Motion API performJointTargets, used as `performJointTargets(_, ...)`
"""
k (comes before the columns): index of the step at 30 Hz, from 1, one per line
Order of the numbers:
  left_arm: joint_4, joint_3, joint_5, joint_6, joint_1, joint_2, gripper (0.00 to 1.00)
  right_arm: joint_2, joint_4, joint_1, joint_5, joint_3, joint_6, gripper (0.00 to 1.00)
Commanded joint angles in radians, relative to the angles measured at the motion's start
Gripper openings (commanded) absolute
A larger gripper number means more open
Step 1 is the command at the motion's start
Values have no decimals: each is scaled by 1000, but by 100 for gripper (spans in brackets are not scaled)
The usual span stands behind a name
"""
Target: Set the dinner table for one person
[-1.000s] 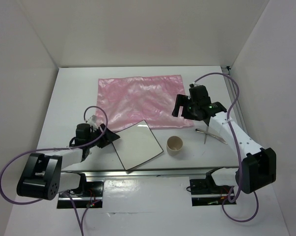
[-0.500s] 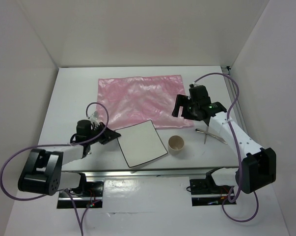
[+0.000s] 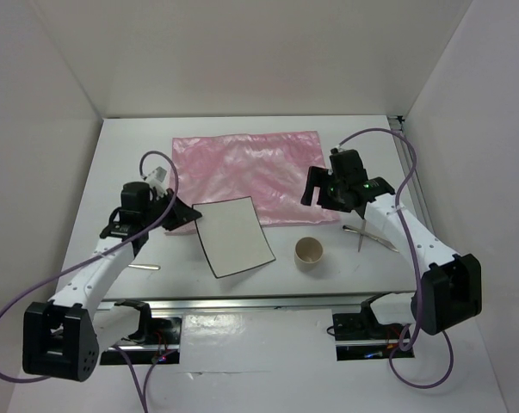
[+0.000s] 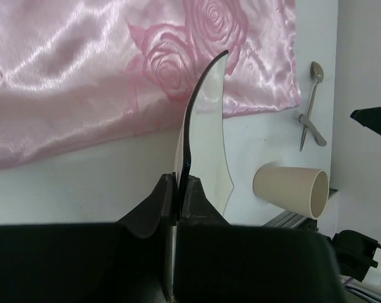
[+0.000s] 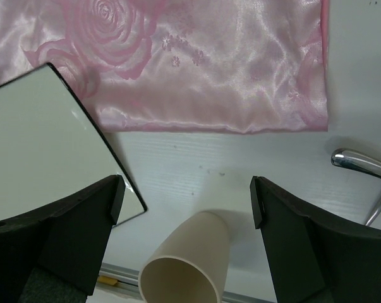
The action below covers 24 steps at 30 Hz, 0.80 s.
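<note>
- Your left claw (image 4: 177,189) is clamped on the rim of the square white plate (image 3: 233,237). The plate hangs tilted, with its far corner over the near edge of the pink cloth (image 3: 242,163).
- The tabletop (image 3: 121,163) lies under everything, and the cloth is spread across its far middle.
- The step in hand looks like carrying the plate onto the cloth. Level the plate before you lower it, and set it flat near the cloth's middle so the satin does not bunch.
- You hold the plate only at its thin rim, so move slowly; it could pivot or slip.
- Your right claw (image 5: 187,189) hovers near the cloth's near right corner, its jaws wide apart with nothing in them.
- The paper cup (image 3: 308,253) stands just to the right of the plate; swing clear of it.
- Two pieces of cutlery (image 3: 361,234) lie crossed further right, one of them a spoon. A thin silver utensil (image 3: 145,267) lies beside your left arm.
</note>
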Motion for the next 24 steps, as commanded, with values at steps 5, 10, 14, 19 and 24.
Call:
performJointTargets(5, 58, 249, 91, -44, 27, 67, 0, -3, -20, 10, 12, 52, -3, 93)
performJointTargets(10, 58, 399, 132, -21, 37, 215, 0, -23, -29, 10, 22, 52, -3, 93)
performJointTargets(14, 148, 511, 302, -21, 68, 382, 0, -23, -38, 10, 32, 52, -12, 94)
performJointTargets(19, 122, 772, 479, 12, 68, 666, 0, -23, -38, 1, 32, 52, -21, 94)
performJointTargets(24, 153, 958, 565, -11, 68, 844, 0, -5, -38, 0, 51, 52, -30, 94)
